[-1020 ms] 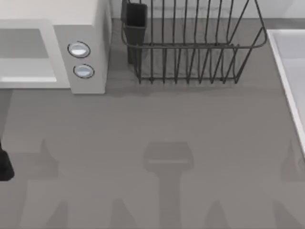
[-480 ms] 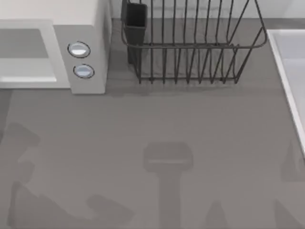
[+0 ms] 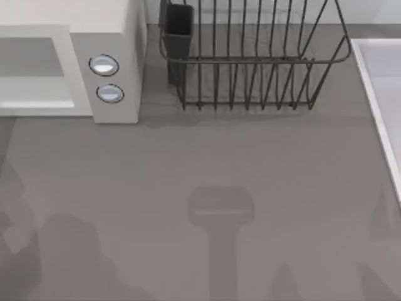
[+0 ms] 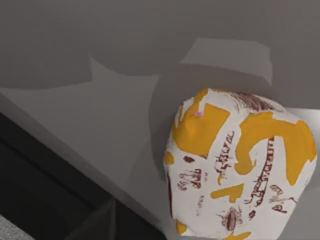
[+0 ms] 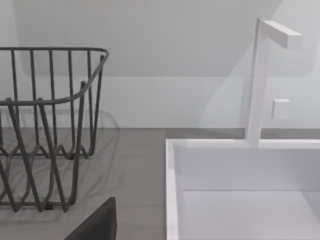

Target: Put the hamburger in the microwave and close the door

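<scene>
Microwave (image 3: 106, 37) housing is seen at the far left of the top view, white and boxy, with two round silvery-blue knobs (image 3: 104, 65) stacked on its side panel. Its grey cavity (image 3: 31, 59) is exposed beside that panel, so the appliance stands open. To its right, a dark wire dish rack (image 3: 250, 56) is set on the grey table (image 3: 250, 163), with a dark cup-shaped holder (image 3: 178, 25) at its near-left corner. A white sink (image 3: 382, 94) edge runs along the table's right side.

In the left wrist view the hamburger (image 4: 240, 165) is shown close up, wrapped in white paper printed with orange patches and dark red lettering, resting on the grey tabletop near the table's edge (image 4: 65, 150). Whether the left gripper is open or closed cannot be told.

In the right wrist view the dish rack (image 5: 45, 125), the sink basin (image 5: 240, 185) and a white faucet (image 5: 260, 75) are seen. The state of the right gripper cannot be told either.
</scene>
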Controlling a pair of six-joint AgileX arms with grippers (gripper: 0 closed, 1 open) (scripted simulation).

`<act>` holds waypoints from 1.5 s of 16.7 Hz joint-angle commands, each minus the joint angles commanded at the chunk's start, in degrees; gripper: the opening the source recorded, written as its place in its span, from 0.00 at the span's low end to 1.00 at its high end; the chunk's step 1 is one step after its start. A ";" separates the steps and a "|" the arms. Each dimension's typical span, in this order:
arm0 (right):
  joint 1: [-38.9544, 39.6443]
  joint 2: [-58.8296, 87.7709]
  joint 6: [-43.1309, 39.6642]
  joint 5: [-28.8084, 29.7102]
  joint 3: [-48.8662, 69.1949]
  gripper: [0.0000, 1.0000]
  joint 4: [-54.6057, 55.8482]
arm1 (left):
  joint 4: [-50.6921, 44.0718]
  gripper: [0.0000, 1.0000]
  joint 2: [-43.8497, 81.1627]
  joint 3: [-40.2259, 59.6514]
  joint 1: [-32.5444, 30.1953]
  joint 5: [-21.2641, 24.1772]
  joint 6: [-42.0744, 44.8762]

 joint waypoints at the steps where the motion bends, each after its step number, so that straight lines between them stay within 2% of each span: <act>1: 0.00 0.00 0.00 0.00 0.00 1.00 0.00 | -1.53 1.00 2.73 1.88 0.76 -0.01 2.33; 5: 0.00 0.00 0.00 0.00 0.00 1.00 0.00 | -4.74 1.00 8.38 6.06 2.42 -0.02 7.38; 11: 0.00 0.00 0.00 0.00 0.00 1.00 0.00 | -4.67 1.00 8.32 5.81 1.95 0.02 7.28; 14: 0.00 0.00 0.00 0.00 0.00 1.00 0.00 | -0.64 1.00 10.40 3.67 2.19 -0.01 7.16; 20: 0.00 0.00 0.00 0.00 0.00 1.00 0.00 | 13.56 1.00 17.44 -2.97 2.47 0.00 7.62; 25: 0.00 0.00 0.00 0.00 0.00 1.00 0.00 | 14.59 1.00 18.15 -3.57 2.52 0.01 7.69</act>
